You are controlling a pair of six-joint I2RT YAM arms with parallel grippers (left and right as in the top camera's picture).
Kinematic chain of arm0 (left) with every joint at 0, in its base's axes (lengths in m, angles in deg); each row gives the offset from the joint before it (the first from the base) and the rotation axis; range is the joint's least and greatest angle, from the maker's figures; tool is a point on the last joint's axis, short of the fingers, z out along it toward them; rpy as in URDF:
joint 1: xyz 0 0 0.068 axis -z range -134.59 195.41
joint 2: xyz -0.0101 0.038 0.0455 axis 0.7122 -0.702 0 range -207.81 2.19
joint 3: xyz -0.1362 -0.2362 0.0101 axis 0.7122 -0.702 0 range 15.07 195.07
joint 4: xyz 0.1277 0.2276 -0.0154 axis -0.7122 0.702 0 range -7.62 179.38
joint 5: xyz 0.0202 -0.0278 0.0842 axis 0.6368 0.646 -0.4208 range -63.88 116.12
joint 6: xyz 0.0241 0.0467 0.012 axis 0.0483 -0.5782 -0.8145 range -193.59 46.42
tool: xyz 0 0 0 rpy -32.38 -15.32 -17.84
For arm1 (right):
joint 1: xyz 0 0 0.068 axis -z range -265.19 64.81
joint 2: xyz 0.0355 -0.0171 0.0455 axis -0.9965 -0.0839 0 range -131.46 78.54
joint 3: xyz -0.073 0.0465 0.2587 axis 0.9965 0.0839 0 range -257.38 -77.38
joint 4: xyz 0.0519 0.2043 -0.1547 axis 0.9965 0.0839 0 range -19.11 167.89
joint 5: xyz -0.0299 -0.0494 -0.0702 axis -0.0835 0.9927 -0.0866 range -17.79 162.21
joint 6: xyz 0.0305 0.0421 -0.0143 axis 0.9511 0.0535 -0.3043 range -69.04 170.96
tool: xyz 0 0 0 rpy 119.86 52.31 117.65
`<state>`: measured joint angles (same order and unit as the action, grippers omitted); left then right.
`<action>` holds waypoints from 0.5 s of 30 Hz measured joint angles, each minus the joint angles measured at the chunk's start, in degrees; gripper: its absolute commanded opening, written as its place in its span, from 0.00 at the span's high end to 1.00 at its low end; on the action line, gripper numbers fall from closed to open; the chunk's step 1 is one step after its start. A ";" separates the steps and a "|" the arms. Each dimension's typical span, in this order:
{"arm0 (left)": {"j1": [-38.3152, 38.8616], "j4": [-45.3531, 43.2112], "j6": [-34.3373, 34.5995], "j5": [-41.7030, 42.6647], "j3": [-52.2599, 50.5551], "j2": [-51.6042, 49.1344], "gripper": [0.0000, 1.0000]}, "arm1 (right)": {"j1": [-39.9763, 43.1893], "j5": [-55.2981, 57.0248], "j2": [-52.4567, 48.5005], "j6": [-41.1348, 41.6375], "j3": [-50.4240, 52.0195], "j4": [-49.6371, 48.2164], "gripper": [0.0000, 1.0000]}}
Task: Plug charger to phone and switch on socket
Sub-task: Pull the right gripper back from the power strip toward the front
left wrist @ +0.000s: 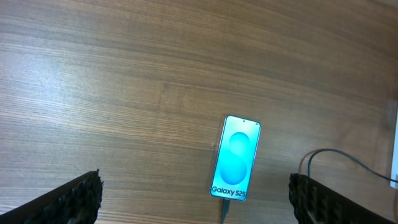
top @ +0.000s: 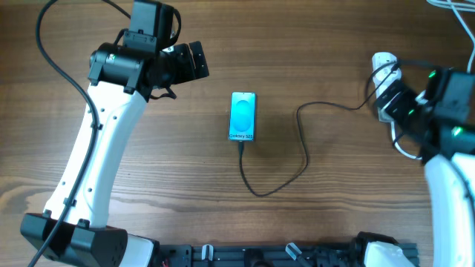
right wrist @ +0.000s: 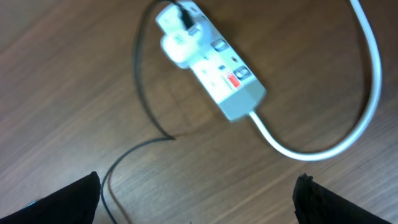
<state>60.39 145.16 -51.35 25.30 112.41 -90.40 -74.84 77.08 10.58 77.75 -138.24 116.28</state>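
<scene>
The phone (top: pixel 243 116) lies flat mid-table, teal screen up, "Galaxy" text at its near end. It also shows in the left wrist view (left wrist: pixel 236 158). The charger's thin black cable (top: pixel 303 152) runs from the phone's near end, where its tip (left wrist: pixel 225 210) sits in the phone, loops and goes right to the white socket (top: pixel 382 61). In the right wrist view the socket (right wrist: pixel 214 68) carries a white plug block (right wrist: pixel 177 43) and a red-marked switch (right wrist: pixel 233 79). My left gripper (top: pixel 194 59) is open and empty, up-left of the phone. My right gripper (top: pixel 392 100) is open above the socket.
The socket's thick white cord (right wrist: pixel 357 118) curves away to the right across the wooden table (top: pixel 171 170). The black cable (right wrist: pixel 140 93) lies between my right fingers and the socket. The left arm's base stands at the near left (top: pixel 74 233).
</scene>
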 measured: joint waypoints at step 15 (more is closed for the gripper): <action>0.00 0.02 0.00 -0.04 0.00 0.00 0.00 | -13.18 -0.28 32.92 -0.92 18.23 -2.10 0.00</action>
<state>60.39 145.18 -51.35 25.26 112.41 -90.40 -88.02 76.79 43.49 76.83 -120.01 114.18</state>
